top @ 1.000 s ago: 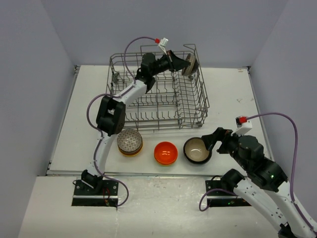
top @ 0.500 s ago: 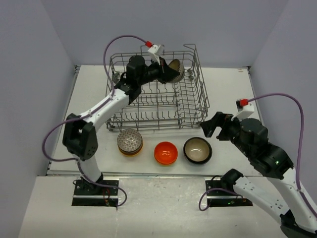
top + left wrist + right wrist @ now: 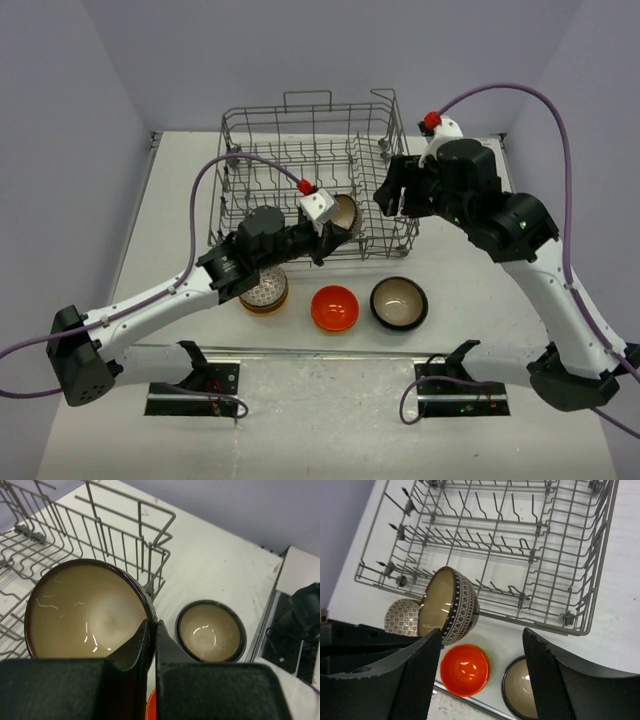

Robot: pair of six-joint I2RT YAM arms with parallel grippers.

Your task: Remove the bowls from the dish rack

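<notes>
Being gripped by its rim in the closed left gripper, zigzag bowl tilted over the dish rack's near edge, orange bowl and black-and-cream bowl set on the table in front, right gripper held open above.

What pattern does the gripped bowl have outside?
Held ceramic bowl: dark-and-cream zigzag bands, clearest in right wrist view.

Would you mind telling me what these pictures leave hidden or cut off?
- Top view: the left arm covers the far part of the patterned bowl.
- Left wrist view: the left pincer, shut on the zigzag bowl, hides all but a sliver of the orange bowl.
- Right wrist view: the bottom edge cuts off the black-and-cream bowl.
</notes>
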